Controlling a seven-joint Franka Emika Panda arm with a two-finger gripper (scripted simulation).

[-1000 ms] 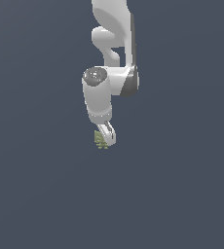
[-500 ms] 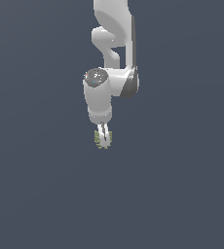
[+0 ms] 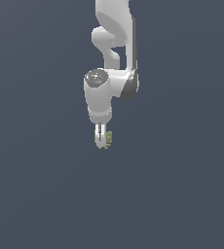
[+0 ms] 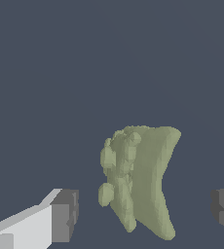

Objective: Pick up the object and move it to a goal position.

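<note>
Swung since earlier, the wide claw straddles the bumpy, tapering olive-green object untouched.

A flat, plain slate-grey surface fills both views as the only backdrop. It is uniform in tone, with no markings or edges visible.

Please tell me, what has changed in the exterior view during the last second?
The end effector came a little toward the exterior view's left and turned, so the object now shows beside it. In the wrist view both fingers stand apart from the object: nothing gripped. The grey background stayed the same.
</note>
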